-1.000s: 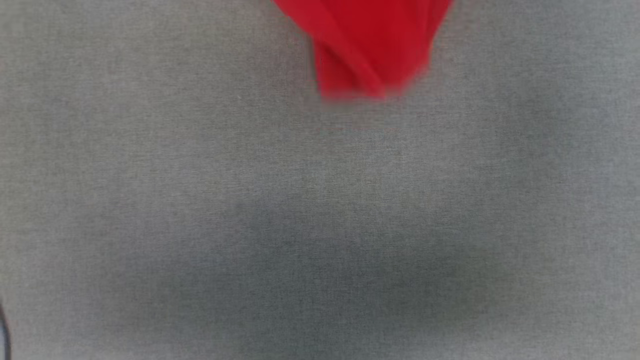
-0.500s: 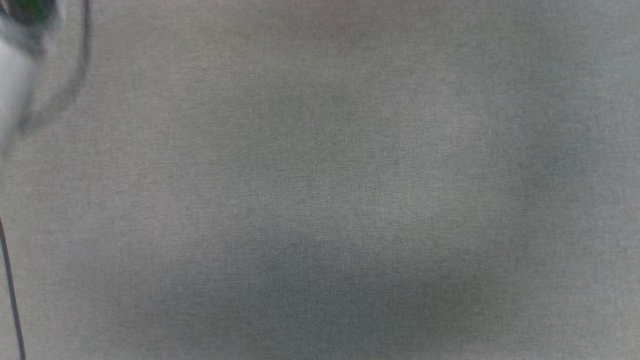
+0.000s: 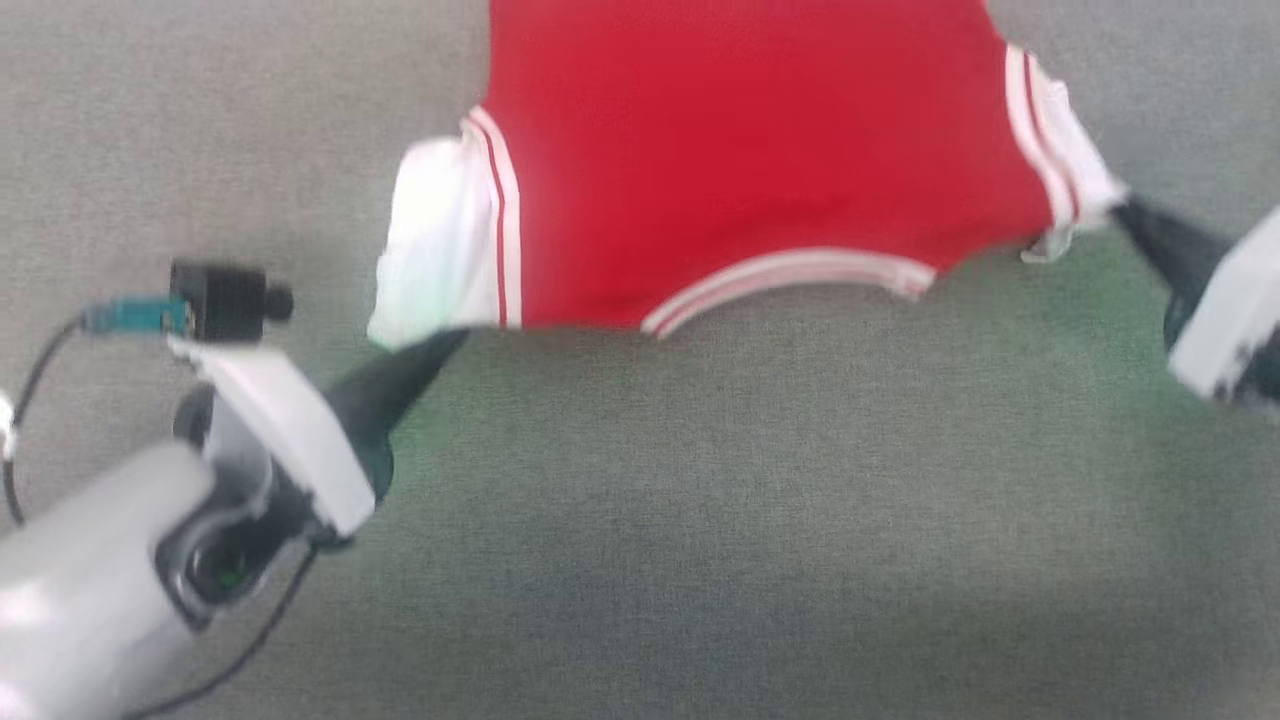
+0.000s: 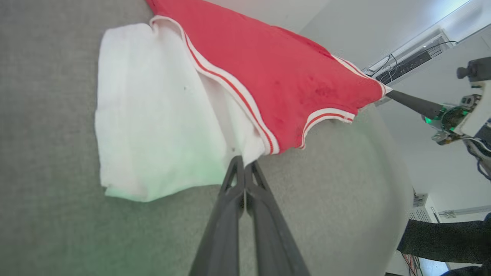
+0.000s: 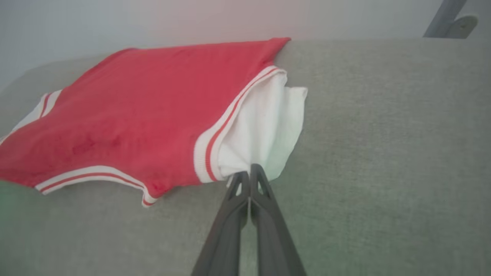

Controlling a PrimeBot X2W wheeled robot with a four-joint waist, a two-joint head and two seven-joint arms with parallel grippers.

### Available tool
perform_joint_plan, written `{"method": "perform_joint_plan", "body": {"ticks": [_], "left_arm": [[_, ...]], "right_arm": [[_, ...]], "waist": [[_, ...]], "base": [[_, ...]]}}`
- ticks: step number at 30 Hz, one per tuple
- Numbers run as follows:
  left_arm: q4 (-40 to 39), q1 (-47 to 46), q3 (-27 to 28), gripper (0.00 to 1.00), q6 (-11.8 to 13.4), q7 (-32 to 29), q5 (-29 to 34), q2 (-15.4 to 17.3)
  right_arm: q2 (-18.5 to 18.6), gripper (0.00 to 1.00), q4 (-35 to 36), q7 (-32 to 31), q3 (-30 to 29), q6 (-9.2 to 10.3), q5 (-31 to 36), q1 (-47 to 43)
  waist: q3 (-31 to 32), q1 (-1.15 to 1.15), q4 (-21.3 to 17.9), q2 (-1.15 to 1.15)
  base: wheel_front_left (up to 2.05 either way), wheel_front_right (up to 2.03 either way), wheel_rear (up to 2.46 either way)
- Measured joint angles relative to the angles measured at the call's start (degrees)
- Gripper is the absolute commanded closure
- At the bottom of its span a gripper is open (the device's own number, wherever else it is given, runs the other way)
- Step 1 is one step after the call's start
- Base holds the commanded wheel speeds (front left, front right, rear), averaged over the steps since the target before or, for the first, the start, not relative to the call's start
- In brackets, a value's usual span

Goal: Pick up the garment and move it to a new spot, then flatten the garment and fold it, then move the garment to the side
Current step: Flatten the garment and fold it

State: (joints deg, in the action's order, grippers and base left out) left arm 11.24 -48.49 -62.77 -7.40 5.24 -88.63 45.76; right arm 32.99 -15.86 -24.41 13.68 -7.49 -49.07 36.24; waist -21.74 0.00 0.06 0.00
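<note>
The garment [image 3: 750, 150] is bright red with white side panels and white double-stripe trim. It hangs stretched between my two grippers over the grey cloth surface [image 3: 700, 520]. My left gripper [image 3: 450, 342] is shut on the edge of its white left panel [image 4: 153, 115], and the tips [image 4: 243, 163] pinch that fabric. My right gripper [image 3: 1120, 208] is shut on the white right corner, where the tips [image 5: 249, 170] bite into the white cloth [image 5: 264, 126]. The right gripper [image 4: 391, 93] also appears across the red cloth [image 4: 268, 76] in the left wrist view.
Grey cloth covers the whole work surface, whose far edge [image 5: 364, 40] meets a pale wall. A black cable [image 3: 30, 380] loops beside my left forearm. A dark sleeve [image 4: 441, 241] and shelving with wires [image 4: 406, 63] lie beyond the table edge.
The head camera's view has changed as my grippers came down. It first showed a red tip of cloth at the top, then bare grey surface. Now it shows the spread garment and both grippers holding it.
</note>
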Motion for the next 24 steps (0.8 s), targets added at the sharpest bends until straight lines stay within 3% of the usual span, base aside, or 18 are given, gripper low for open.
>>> {"method": "perform_joint_plan", "body": {"ticks": [6,13,24], "left_arm": [[-5.2,6.5,-2.4,1.00,0.0,3.7,1.0,3.9],[-13.8,14.6,-5.5,1.00,0.0,6.3,1.0,10.9],[-24.3,22.5,-7.9,1.00,0.0,7.9,2.3,18.9]], "right_arm": [[1.7,1.00,11.2,-7.3,-3.4,0.00,-0.3,-13.9],[4.1,1.00,24.0,-17.4,-6.2,0.00,-2.7,-28.9],[4.6,1.00,36.9,-26.2,-14.3,0.01,-5.1,-45.2]], "waist": [[1.8,0.00,0.1,0.00],[3.0,0.00,0.2,0.00],[2.7,0.00,1.5,0.00]], "base": [[0.00,0.00,0.00],[0.00,0.00,0.00],[0.00,0.00,0.00]]}}
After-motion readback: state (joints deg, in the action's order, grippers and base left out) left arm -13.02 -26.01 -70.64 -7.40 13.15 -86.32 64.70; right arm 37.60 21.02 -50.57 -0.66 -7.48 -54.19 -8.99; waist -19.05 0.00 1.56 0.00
